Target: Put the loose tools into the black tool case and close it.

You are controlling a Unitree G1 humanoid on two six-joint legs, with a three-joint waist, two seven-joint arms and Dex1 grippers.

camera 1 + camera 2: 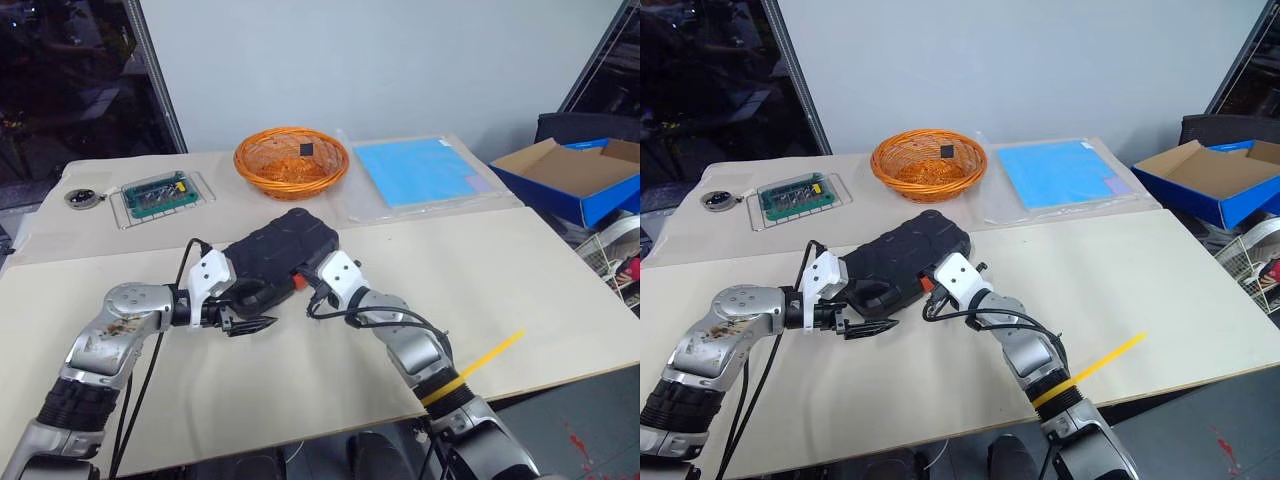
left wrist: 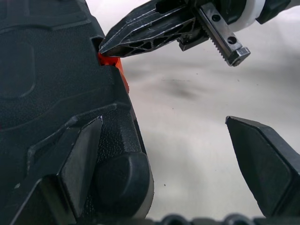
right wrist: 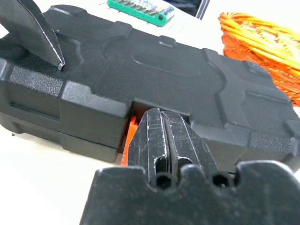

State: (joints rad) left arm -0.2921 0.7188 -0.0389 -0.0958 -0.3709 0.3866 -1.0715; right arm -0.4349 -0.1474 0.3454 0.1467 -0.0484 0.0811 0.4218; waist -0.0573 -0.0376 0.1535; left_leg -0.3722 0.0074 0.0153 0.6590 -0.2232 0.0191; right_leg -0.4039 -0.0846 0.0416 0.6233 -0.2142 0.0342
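Note:
The black tool case [image 1: 285, 245] lies closed on the table's middle, ribbed shell up. Its orange-red latch [image 3: 127, 143] sits on the near edge. My right gripper [image 3: 161, 119] is shut, and its tips press at the latch [image 1: 298, 282]. At the case's near-left corner my left gripper [image 2: 164, 121] stands open. One of its fingers [image 2: 79, 164] rests over the case [image 2: 47, 84], the other hangs over bare table. The right gripper [image 2: 140, 33] also crosses the left wrist view, tip against the latch [image 2: 115, 65]. The loose tools are out of view.
An orange wicker basket [image 1: 291, 160] stands behind the case. A clear tray with a green board [image 1: 160, 197] and a small round object [image 1: 84, 198] lie at the far left. A blue sheet in plastic [image 1: 420, 170] lies at the far right, a blue cardboard box [image 1: 575, 175] beyond the table edge.

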